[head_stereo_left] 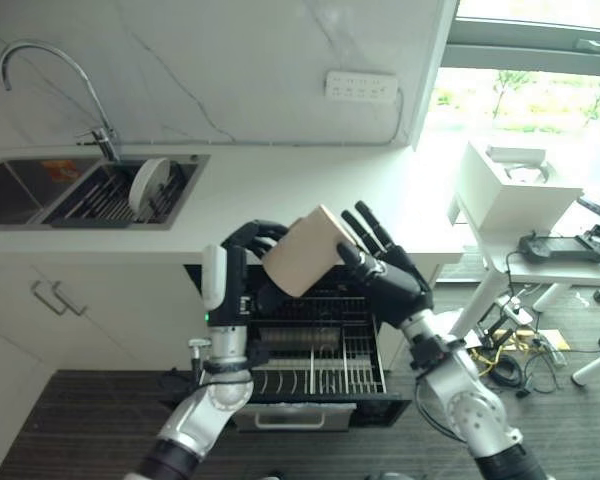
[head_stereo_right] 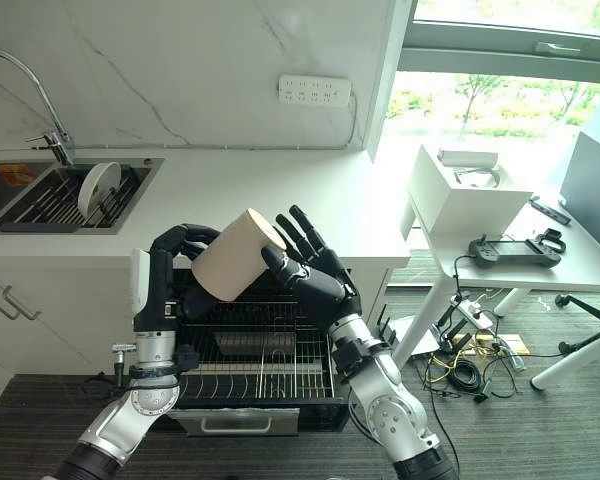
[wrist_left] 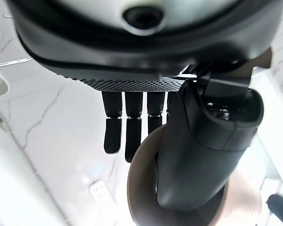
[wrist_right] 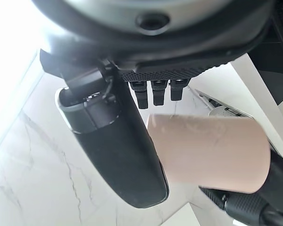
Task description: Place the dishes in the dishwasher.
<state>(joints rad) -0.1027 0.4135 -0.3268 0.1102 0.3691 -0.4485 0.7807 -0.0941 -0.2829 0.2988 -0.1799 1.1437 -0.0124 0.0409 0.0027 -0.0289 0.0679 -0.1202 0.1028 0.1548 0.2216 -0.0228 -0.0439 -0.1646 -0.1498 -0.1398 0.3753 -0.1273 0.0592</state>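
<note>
Beige cup [head_stereo_right: 238, 254] held in the air just above the pulled-out dishwasher rack [head_stereo_right: 265, 365], tilted, rim toward the robot's left and down. Both hands on it. Left hand [head_stereo_right: 175, 262] has fingers curled round the cup's far side, thumb inside its mouth; this looks like the carrying grip. Right hand [head_stereo_right: 312, 268] lies against the base end with fingers straight and spread, not wrapped: it seems to steady or turn the cup rather than bear it, probably to bring the mouth downward for racking.

Rack sits directly below the cup, wire tines bare at the front, a grey insert [head_stereo_right: 242, 345] at mid-rack.

Up and left of the rack, beyond the counter edge: sink [head_stereo_left: 40, 215] with a white plate [head_stereo_left: 147, 187] standing on edge in its drainer, faucet [head_stereo_left: 40, 60] behind. That plate is not yet loaded.
</note>
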